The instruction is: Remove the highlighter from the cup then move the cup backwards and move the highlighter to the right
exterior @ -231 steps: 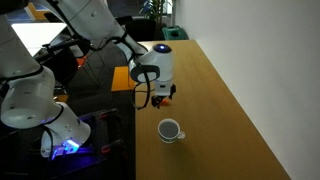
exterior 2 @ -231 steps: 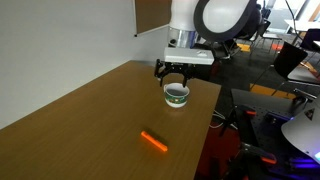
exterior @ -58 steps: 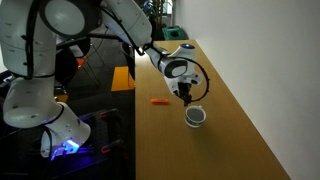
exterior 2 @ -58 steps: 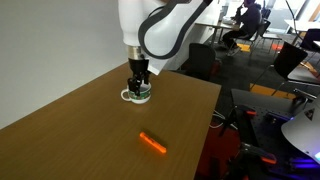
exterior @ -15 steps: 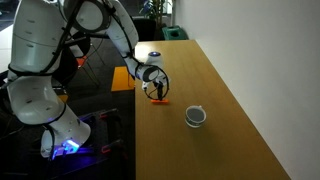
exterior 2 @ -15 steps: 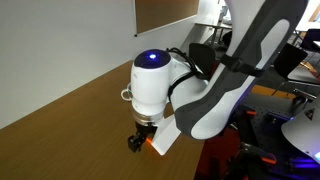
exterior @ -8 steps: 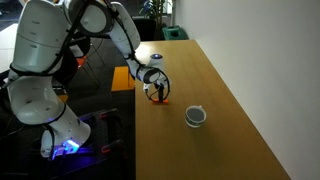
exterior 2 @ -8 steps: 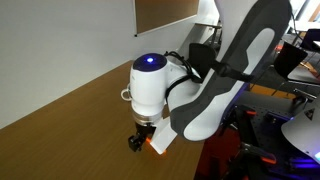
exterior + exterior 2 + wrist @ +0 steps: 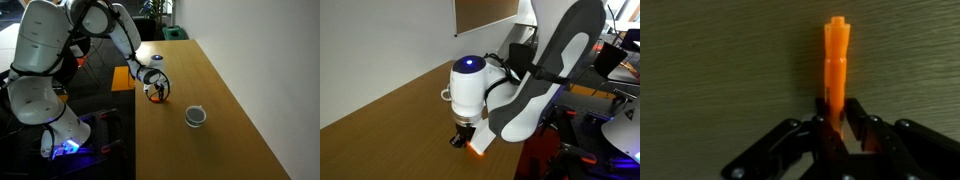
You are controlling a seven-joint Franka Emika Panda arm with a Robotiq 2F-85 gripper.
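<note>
Wrist view shows gripper fingers pinched on the highlighter against the table, an exterior view adds the cup, well apart.

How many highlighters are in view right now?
1. The orange highlighter lies on the table near its edge, with the end effector closed around it. The cup looks empty, though its inside is not fully visible.

White rounded arm segments, grey joint seams, blue-lit wrist cap, black cables, black claw
</note>
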